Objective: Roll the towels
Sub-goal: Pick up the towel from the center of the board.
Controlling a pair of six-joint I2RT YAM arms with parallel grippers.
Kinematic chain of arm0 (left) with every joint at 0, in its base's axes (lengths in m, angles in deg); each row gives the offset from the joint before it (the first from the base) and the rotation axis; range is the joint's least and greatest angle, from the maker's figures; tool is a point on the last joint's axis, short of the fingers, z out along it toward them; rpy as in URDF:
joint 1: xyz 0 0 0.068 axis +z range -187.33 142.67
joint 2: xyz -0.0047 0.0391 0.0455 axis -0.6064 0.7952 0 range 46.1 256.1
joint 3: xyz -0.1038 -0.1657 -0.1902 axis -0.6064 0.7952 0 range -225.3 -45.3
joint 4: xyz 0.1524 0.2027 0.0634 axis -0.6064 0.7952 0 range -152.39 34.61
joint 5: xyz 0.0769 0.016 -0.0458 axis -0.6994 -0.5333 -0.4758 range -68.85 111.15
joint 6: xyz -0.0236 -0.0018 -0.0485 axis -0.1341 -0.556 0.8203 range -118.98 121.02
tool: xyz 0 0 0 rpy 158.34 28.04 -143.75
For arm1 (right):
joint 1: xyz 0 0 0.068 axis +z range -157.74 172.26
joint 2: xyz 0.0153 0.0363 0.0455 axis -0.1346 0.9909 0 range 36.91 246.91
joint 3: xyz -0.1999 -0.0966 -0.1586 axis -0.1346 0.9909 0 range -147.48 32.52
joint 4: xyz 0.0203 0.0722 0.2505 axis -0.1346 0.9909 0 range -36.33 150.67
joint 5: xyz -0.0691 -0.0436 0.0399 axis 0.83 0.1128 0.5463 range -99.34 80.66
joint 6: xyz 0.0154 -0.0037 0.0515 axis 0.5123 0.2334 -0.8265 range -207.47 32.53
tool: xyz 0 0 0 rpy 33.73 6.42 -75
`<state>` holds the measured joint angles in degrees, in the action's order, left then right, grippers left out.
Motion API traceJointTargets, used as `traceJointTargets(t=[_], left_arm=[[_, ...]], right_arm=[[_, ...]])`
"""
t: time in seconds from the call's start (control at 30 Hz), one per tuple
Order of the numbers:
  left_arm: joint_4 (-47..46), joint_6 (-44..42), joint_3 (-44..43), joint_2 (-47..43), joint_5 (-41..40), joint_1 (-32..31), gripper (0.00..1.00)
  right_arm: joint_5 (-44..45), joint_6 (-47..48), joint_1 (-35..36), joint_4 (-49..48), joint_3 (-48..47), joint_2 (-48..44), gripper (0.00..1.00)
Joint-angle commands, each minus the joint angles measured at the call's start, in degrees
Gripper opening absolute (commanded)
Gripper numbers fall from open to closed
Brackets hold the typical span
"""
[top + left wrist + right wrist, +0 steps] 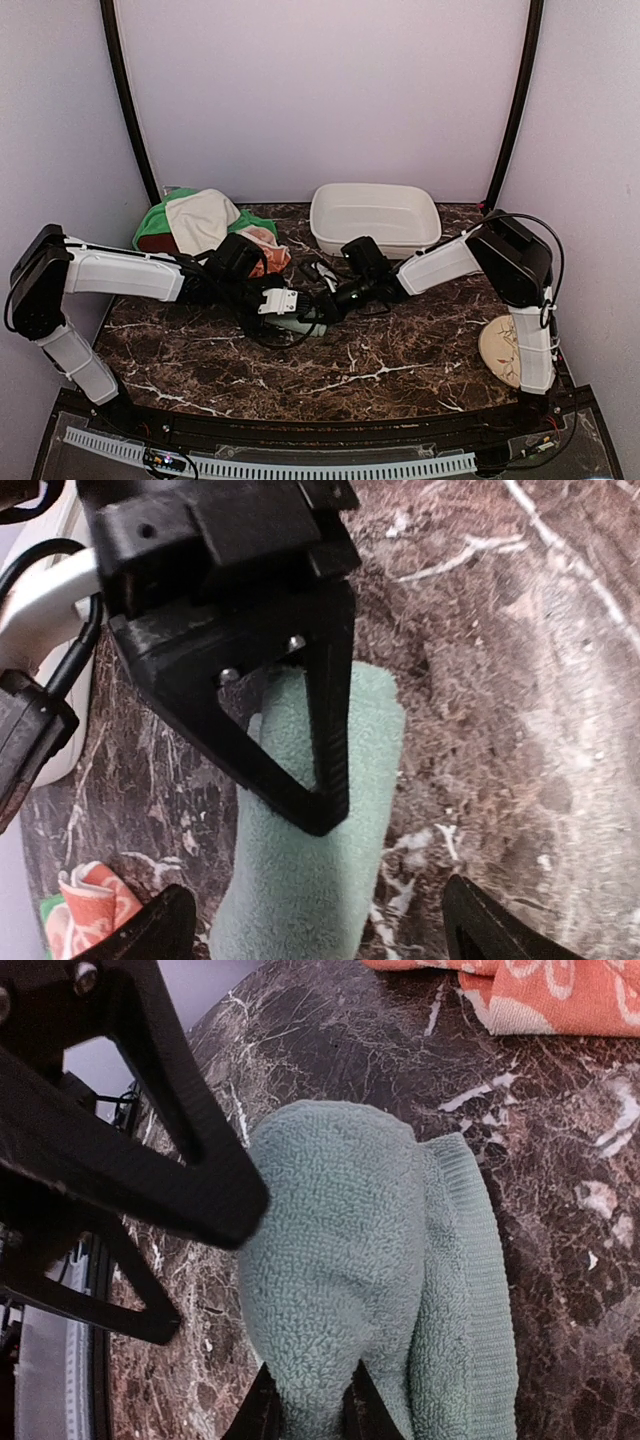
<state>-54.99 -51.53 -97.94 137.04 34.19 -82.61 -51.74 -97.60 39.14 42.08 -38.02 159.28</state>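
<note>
Marble tabletop [560,1160]: right fingers [262,1415] pinch sage towel [350,1260]; left fingers [150,932] gape wide.

Sage towel [370,1260] cut off by bottom edge; plate [495,350] partly behind right arm; orange towel [88,905] cropped

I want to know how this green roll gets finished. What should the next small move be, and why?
Probably lower the left gripper and close it on the towel. Its jaws are open on either side of the partly rolled sage-green towel and grip nothing, while the right gripper pinches one end of the roll. The roll looks unfinished, so the left gripper is likely still needed.
</note>
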Motion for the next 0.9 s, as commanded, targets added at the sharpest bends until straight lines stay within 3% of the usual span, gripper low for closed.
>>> traceJointTargets(t=[0.0, 0.17, 0.37, 0.47, 0.63, 0.7, 0.87], left_arm=[[-15.9, -8.8, 4.6, 2.9, -12.1, -2.2, 0.88], [-18.1, -11.9, 6.9, 6.0, -13.2, -2.8, 0.86], [-25.6, -12.6, 9.1, 8.6, -15.8, -2.9, 0.69], [-27.4, -12.1, 9.0, 8.7, -16.6, -3.0, 0.52], [-23.4, -10.9, 7.3, 7.7, -15.6, -3.1, 0.33], [-23.1, -11.2, 7.6, 7.7, -15.4, -3.1, 0.36], [-24.8, -11.0, 8.4, 9.6, -16.5, -3.9, 0.60]], right_arm=[[-3.3, -10.9, -0.1, 1.1, 2.7, 3.1, 0.02], [-6.9, -24.1, -0.4, -14.0, 5.4, 2.9, 0.01], [-11.1, -43.6, -0.7, -36.3, 9.0, 5.2, 0.00], [-11.6, -53.4, -0.7, -47.6, 10.0, 6.7, 0.00], [-11.2, -60.4, -1.5, -55.3, 10.3, 6.8, 0.03], [-11.1, -63.0, -2.0, -57.3, 10.4, 6.4, 0.07], [-11.7, -65.0, -2.5, -57.2, 9.8, 5.8, 0.04]])
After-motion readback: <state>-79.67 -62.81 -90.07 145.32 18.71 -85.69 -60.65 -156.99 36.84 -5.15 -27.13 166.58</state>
